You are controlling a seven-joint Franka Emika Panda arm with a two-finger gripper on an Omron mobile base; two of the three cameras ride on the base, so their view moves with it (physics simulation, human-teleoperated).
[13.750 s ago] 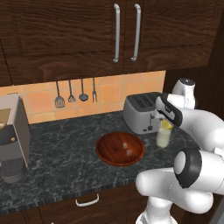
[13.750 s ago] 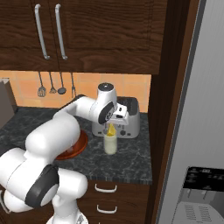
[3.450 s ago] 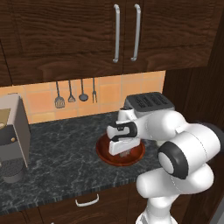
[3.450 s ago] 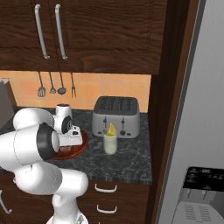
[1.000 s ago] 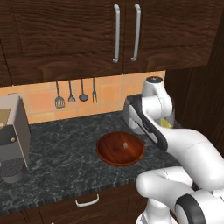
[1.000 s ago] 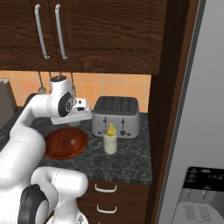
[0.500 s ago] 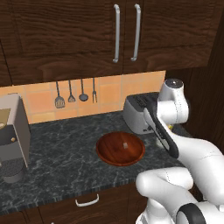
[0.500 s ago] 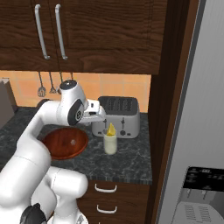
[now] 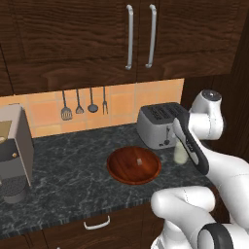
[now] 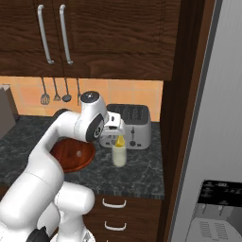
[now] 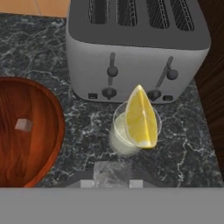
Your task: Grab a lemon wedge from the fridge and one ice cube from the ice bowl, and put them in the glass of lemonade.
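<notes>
gripper (image 11: 112, 183) pinches an ice cube (image 11: 110, 173), nearest, just short of the glass of lemonade (image 11: 127, 139) | lemon wedge (image 11: 141, 118) already sits on the glass rim | advice: centre over the glass, release low | ice bowl (image 11: 52, 131) beside the glass, toaster (image 11: 135, 57) behind it

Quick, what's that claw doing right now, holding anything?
Gripper: fingers closed on an ice cube, above the glass of lemonade.
</notes>
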